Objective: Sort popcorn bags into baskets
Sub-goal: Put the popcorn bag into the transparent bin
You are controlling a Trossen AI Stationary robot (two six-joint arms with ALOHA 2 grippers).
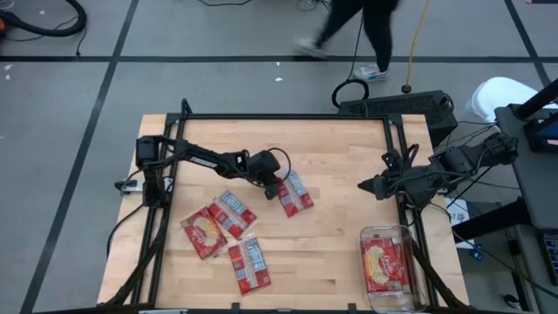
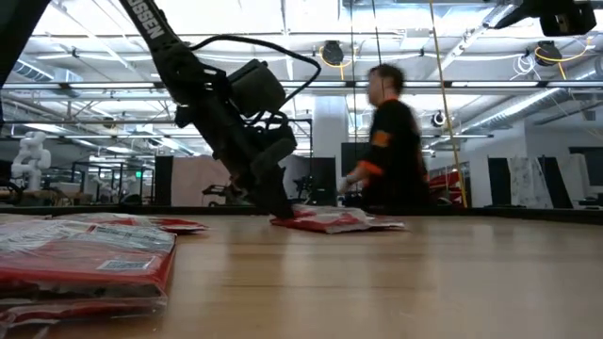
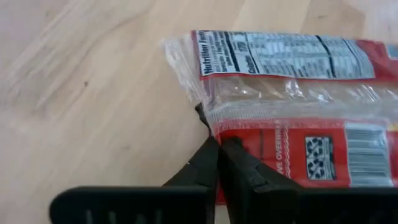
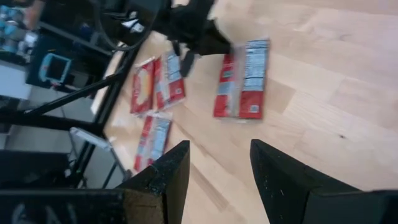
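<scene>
The popcorn bag at work (image 1: 296,195) is a flat red packet lying with its white nutrition panel up near the table's middle (image 3: 292,93) (image 4: 242,78). My left gripper (image 1: 275,186) (image 3: 216,146) is shut at that packet's left end. My right gripper (image 1: 364,185) (image 4: 217,152) hangs open over the table's right part, touching nothing. Three more packets (image 1: 207,231) (image 1: 234,214) (image 1: 249,264) lie flat at the near left. The clear basket (image 1: 364,262) stands at the near right corner with at least two packets lying in it. My left gripper pinches the packet's clear wrapper edge at its short left end (image 3: 208,121) between the two shut fingers. The fingers (image 2: 280,209) slant down from the table's left. The rest of the packet (image 2: 339,221) lies on the table.
Black frame rails run along the table's left (image 1: 161,218), far (image 1: 288,118) and right (image 1: 410,227) sides. Bare wood lies between the held packet and the basket. A person (image 2: 391,141) walks past beyond the far edge.
</scene>
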